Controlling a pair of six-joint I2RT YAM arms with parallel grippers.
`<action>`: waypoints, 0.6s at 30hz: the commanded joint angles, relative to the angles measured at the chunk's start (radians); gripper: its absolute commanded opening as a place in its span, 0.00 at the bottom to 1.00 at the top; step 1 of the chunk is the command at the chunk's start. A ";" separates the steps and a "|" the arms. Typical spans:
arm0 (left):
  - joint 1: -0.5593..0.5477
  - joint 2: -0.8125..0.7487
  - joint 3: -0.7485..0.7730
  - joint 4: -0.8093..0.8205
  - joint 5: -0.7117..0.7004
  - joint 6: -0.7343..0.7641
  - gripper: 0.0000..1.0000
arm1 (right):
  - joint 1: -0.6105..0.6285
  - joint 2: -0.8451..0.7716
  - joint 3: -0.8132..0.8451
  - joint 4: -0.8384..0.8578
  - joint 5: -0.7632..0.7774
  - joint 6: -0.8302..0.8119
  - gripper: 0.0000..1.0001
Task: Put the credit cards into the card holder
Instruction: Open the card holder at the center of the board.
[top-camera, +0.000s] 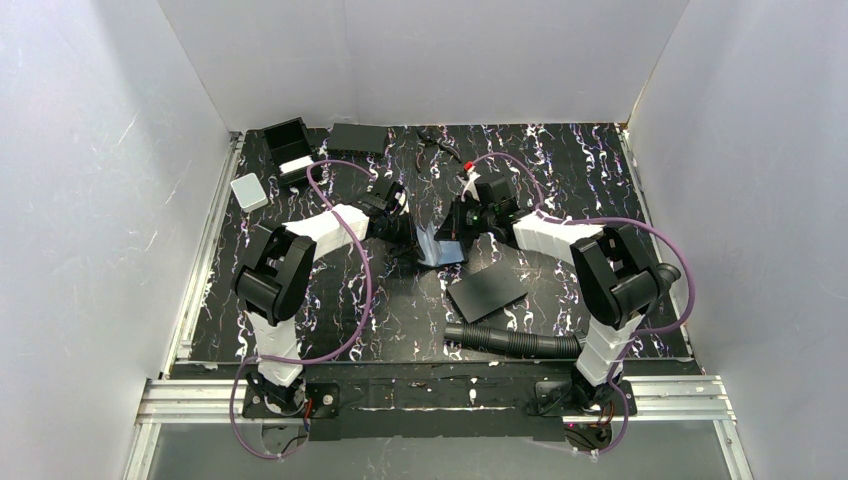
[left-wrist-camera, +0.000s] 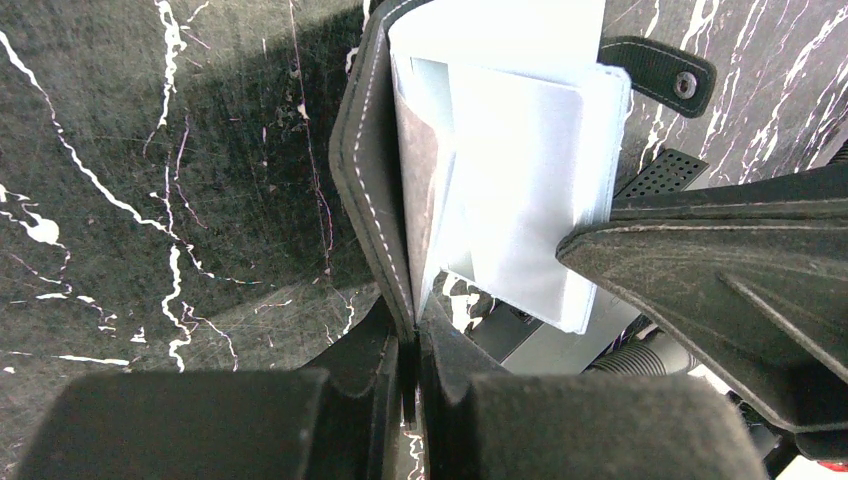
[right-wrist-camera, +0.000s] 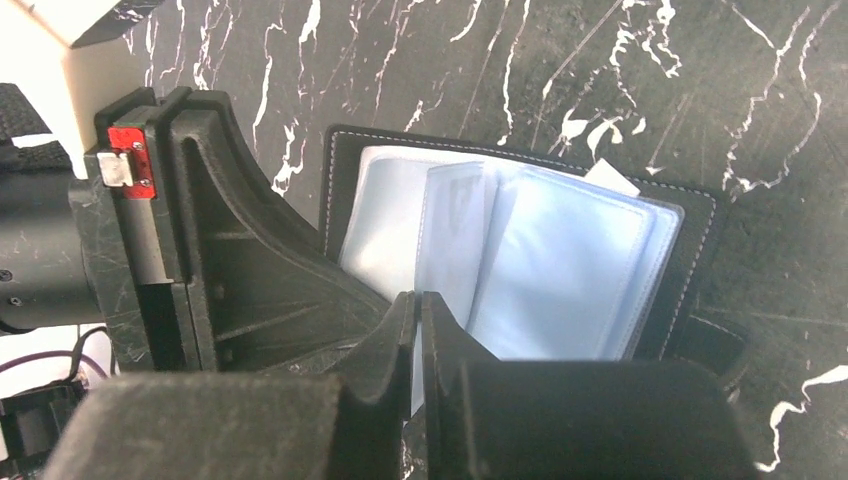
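The card holder (top-camera: 441, 251), a black stitched cover (left-wrist-camera: 365, 150) with clear pale-blue sleeves (right-wrist-camera: 570, 260), is held open between both arms at the table's middle. My left gripper (top-camera: 418, 238) is shut on the edge of the black cover (left-wrist-camera: 415, 335). My right gripper (top-camera: 456, 231) is shut (right-wrist-camera: 420, 300) on the clear pale-blue sleeves. In the left wrist view a right finger (left-wrist-camera: 720, 270) lies against the white sleeves (left-wrist-camera: 530, 170).
A matte black flat sheet (top-camera: 487, 291) lies just right of centre, with a black corrugated hose (top-camera: 510, 342) in front of it. A black open box (top-camera: 289, 146), a small white box (top-camera: 248, 191) and a flat black box (top-camera: 357, 138) are at the back left.
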 joint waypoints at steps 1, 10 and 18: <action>0.001 -0.059 -0.008 -0.014 0.007 0.014 0.00 | -0.008 -0.056 -0.023 0.041 -0.035 0.004 0.07; 0.001 -0.054 -0.013 -0.008 0.008 0.013 0.00 | -0.017 -0.077 -0.059 0.095 -0.095 0.050 0.13; 0.000 -0.056 -0.010 -0.011 0.009 0.016 0.00 | -0.019 -0.090 -0.072 0.086 -0.088 0.039 0.17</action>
